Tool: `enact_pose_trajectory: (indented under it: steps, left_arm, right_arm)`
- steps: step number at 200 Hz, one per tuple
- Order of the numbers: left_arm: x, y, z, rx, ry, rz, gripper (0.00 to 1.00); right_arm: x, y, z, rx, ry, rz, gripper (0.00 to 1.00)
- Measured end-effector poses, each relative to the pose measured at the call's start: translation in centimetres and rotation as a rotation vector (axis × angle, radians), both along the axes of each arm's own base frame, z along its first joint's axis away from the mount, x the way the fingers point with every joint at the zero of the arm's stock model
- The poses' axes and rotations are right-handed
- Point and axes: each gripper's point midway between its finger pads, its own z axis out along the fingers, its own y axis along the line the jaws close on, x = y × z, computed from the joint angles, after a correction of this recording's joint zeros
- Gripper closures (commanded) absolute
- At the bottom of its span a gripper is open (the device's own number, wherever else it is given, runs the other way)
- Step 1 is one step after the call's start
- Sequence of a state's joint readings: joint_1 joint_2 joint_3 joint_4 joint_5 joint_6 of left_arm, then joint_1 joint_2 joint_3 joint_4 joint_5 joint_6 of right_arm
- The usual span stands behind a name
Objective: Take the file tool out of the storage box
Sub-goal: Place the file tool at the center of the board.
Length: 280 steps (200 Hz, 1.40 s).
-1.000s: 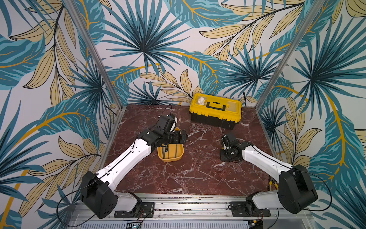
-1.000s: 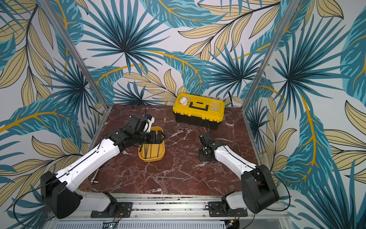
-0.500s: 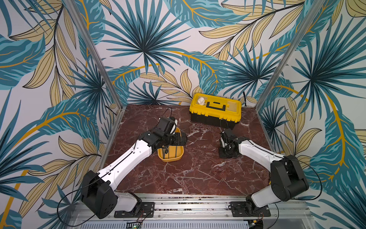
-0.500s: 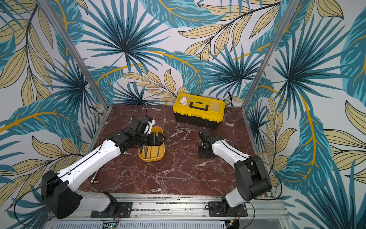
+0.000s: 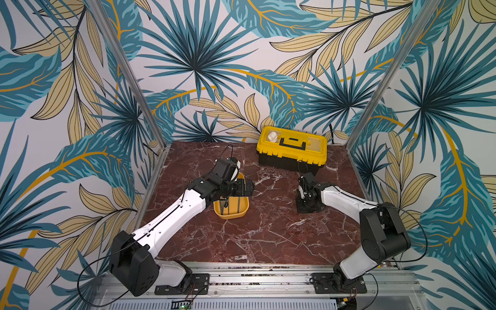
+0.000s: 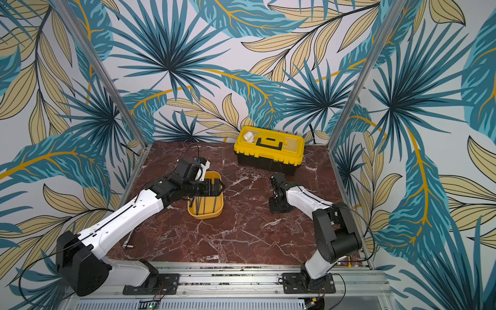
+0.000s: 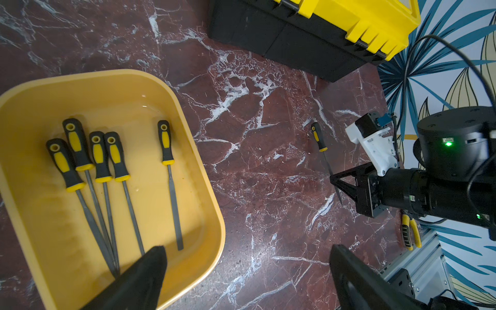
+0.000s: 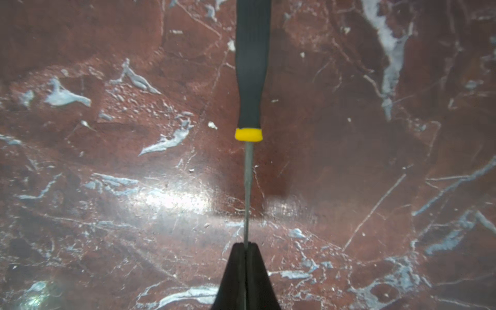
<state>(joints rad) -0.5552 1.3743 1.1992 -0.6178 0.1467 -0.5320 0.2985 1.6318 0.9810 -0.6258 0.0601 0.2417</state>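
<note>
The right gripper (image 8: 245, 245) clamps the file tool (image 8: 252, 67) by its thin shank, well apart from the storage box (image 7: 107, 73), seemingly to set it down. The left gripper (image 7: 247, 249) hovers over the box's edge with jaws spread, likely lining up on the five files (image 7: 98, 158) inside.

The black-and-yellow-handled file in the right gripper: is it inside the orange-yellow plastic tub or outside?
Outside. The right gripper is shut on the blade of the file, over the red marble tabletop, apart from the tub.

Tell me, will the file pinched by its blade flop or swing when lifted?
Probably stiff: the file runs straight from the right gripper. It may pivot, though: shut jaws pinch only the thin blade's middle, the thicker handle far out.
</note>
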Motion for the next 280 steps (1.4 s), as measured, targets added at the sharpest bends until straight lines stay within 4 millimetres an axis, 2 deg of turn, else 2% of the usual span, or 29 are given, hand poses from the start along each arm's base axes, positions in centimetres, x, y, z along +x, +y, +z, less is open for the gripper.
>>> enact_pose_trajectory:
  steps: [41, 142, 191, 216, 243, 280]
  left_arm:
    - [0.0, 0.0, 0.0, -0.004, 0.005, 0.005, 0.0]
    - [0.3, 0.1, -0.6, 0.003, 0.022, 0.031, 0.0]
    - [0.8, 0.5, -1.4, 0.028, 0.032, 0.058, 0.0]
    - [1.3, 0.9, -2.3, 0.054, 0.041, 0.076, 0.01]
    - [1.8, 1.4, -3.7, 0.096, 0.058, 0.092, 0.04]
    - [2.7, 2.1, -6.0, 0.177, 0.091, 0.114, 0.08]
  right_arm:
    - [-0.1, -0.1, -0.8, -0.005, 0.021, -0.004, 1.0]
    - [0.4, 0.0, -0.9, -0.002, 0.013, -0.006, 0.87]
    - [0.4, -0.1, -0.9, -0.002, 0.012, -0.008, 0.86]
    - [0.4, -0.1, -0.8, -0.001, 0.008, -0.01, 0.81]
    - [0.8, 0.3, 1.2, 0.034, -0.047, -0.013, 0.73]
    - [1.5, 1.6, 7.0, 0.162, -0.227, -0.018, 0.61]
